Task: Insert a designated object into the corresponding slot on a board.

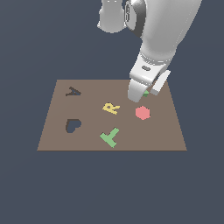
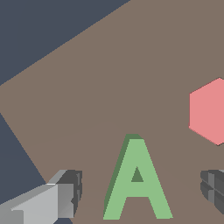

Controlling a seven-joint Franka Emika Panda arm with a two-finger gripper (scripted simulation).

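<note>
Hanging low over the far side of the brown board [image 1: 65, 140], toward the exterior view's right, the arm's fingers [image 1: 144, 97] stand spread apart, with nothing gripped between them. In the wrist view the two fingers [image 2: 65, 197] sit wide on either side of the green A piece [image 2: 136, 183], each clear of it with bare board showing in the gaps, so the piece lies flat on the board and is straddled but not touched. From the exterior view only a small sliver of the green A [image 1: 146, 93] peeks out between the fingertips, the rest hidden behind the hand. Just beside it, nearer the camera, lies a pink hexagon [image 1: 142, 113], which also shows at the edge of the wrist view [image 2: 208, 111]. A yellow R [image 1: 111, 107] lies near the middle of the board, and a green T-shaped piece [image 1: 110, 137] sits closer to the near edge. Well apart from the fingers, at the board's far corner on the exterior view's left, is the dark A-shaped slot [image 1: 73, 91], unfilled. Nearer the camera on that same side is a larger dark heart-shaped cutout [image 1: 72, 125], also unfilled. No bench shows under the board, only a flat dark blue ground.
</note>
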